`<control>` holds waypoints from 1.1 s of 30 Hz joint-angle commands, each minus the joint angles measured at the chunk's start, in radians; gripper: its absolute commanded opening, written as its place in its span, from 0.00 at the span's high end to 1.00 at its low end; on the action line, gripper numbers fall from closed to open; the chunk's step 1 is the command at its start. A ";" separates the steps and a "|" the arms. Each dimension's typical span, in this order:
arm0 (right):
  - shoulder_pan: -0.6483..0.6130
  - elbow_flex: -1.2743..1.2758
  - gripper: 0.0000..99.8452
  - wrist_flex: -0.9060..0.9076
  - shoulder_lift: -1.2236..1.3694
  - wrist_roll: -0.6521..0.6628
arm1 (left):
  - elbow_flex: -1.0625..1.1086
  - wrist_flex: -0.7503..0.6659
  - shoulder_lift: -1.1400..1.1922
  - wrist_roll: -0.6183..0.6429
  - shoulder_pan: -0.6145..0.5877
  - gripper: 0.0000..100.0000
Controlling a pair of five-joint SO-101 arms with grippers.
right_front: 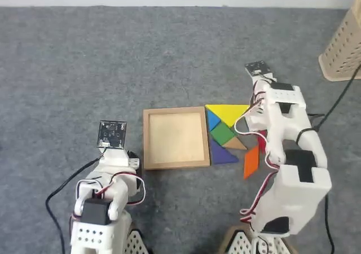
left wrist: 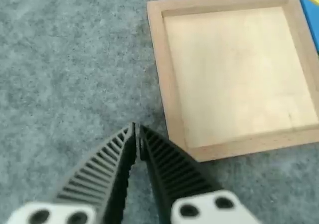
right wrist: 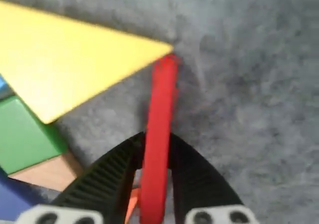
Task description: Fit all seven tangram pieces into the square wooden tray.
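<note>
Seven tangram pieces are sitting outside the square wooden tray [right_front: 146,138], six of them lying on the grey carpet [right_front: 84,56] just beside the tray's right-hand rim in the high view. A yellow triangle [right_front: 228,114] is lying at the far end of the cluster. A blue piece [right_front: 212,119] and a green piece [right_front: 221,132] are touching it on the near side, and a tan piece [right_front: 236,143] and a purple piece [right_front: 221,154] are lying closer to the arms. An orange piece [right_front: 251,161] is resting slightly apart, next to the right arm. The right gripper [right wrist: 157,137] is clamping the seventh, the red piece [right wrist: 160,94], which is standing on its thin edge between the two jaws. The far end of this piece is pointing just beside the yellow triangle's sharp corner, and I cannot tell whether it is touching the carpet. The left gripper [left wrist: 136,130] is hanging over the carpet with its jaws pressed together on nothing, its tips pointing near the tray's closest corner and just apart from the rim.
</note>
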 commanded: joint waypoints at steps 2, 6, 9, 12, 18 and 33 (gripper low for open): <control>0.015 -0.032 1.00 0.007 -0.004 -0.061 | -0.008 -0.028 -0.015 -0.002 -0.002 0.99; -0.005 -0.032 1.00 0.065 -0.104 -0.074 | -0.008 -0.028 -0.015 -0.002 -0.002 0.99; -0.062 -0.029 1.00 0.113 -0.243 -0.068 | -0.008 -0.028 -0.015 -0.002 -0.002 0.99; -0.168 -0.029 1.00 0.154 -0.378 -0.064 | -0.008 -0.028 -0.015 -0.002 -0.002 0.99; -0.449 -0.032 0.99 0.163 -0.492 0.052 | -0.008 -0.028 -0.015 -0.002 -0.002 0.99; -0.676 -0.080 0.99 -0.156 -0.209 0.364 | -0.008 -0.028 -0.015 -0.002 -0.002 0.99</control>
